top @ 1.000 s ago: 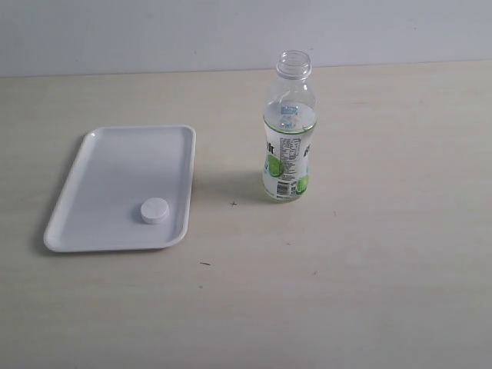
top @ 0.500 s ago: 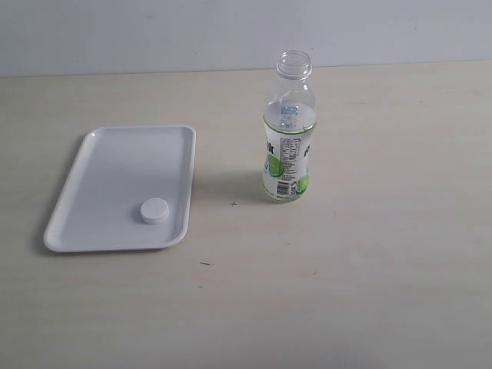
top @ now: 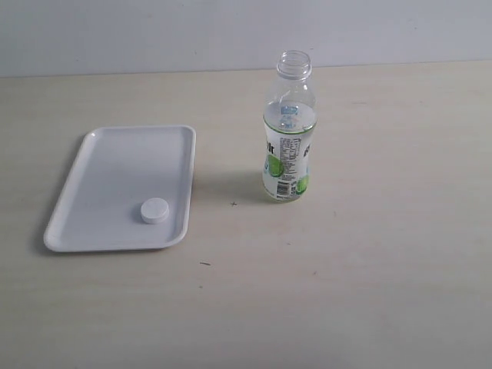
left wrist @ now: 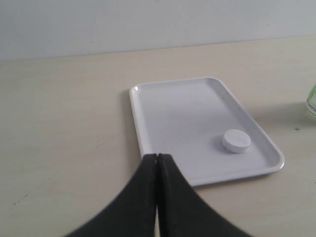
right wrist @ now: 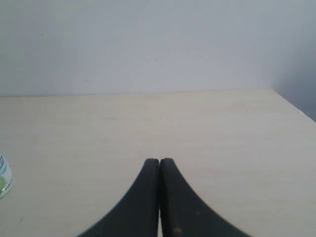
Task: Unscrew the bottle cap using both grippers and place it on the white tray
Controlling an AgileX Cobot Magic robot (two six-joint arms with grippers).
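The small white bottle cap (top: 154, 210) lies flat inside the white tray (top: 115, 165), near its front right corner; the left wrist view also shows the cap (left wrist: 236, 140) on the tray (left wrist: 173, 108). The clear bottle (top: 287, 131) with the lime label stands upright and uncapped on the table, to the right of the tray. Neither arm appears in the exterior view. My left gripper (left wrist: 157, 157) is shut with nothing in it, back from the tray's near rim. My right gripper (right wrist: 159, 161) is shut and empty over bare table, with only a sliver of the bottle (right wrist: 4, 177) at the frame edge.
A light wooden table (top: 369, 269) carries everything, with a pale wall (top: 154, 31) behind it. The table's right edge (right wrist: 296, 111) shows in the right wrist view.
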